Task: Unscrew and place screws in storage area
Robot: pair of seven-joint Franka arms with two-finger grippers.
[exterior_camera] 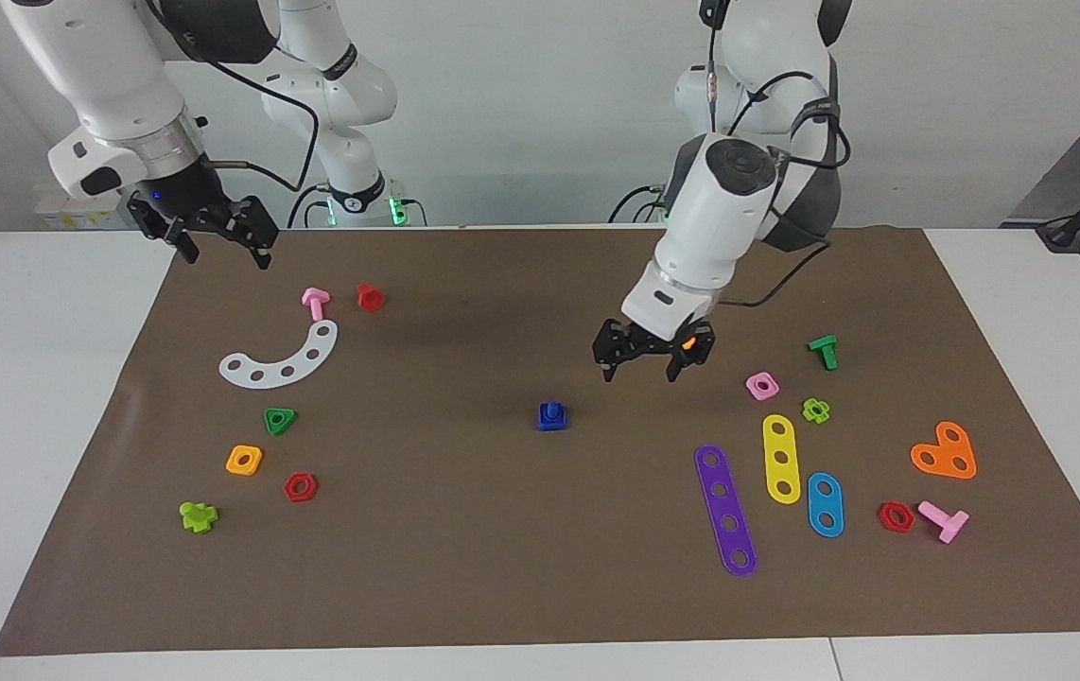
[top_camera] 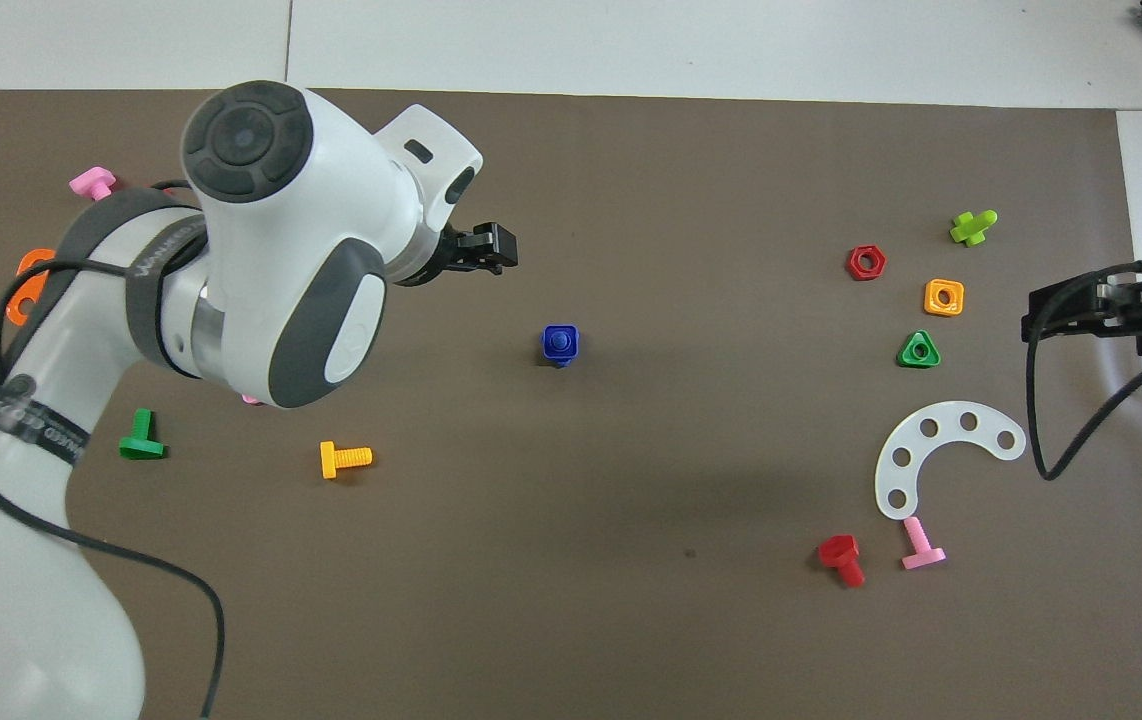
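Note:
The dark-blue screw stands upright in a blue square base at the middle of the brown paper mat, whose bare stretches serve as the storage area. My left gripper hangs open and empty over the mat, just toward the left arm's end from the screw and not touching it. An orange bolt peeks out past its fingers. My right gripper waits open over the mat's edge at the right arm's end, holding nothing.
Purple, yellow and blue plates, an orange heart plate and a green bolt lie toward the left arm's end. A white curved plate, red bolt, pink bolt and several nuts lie toward the right arm's end.

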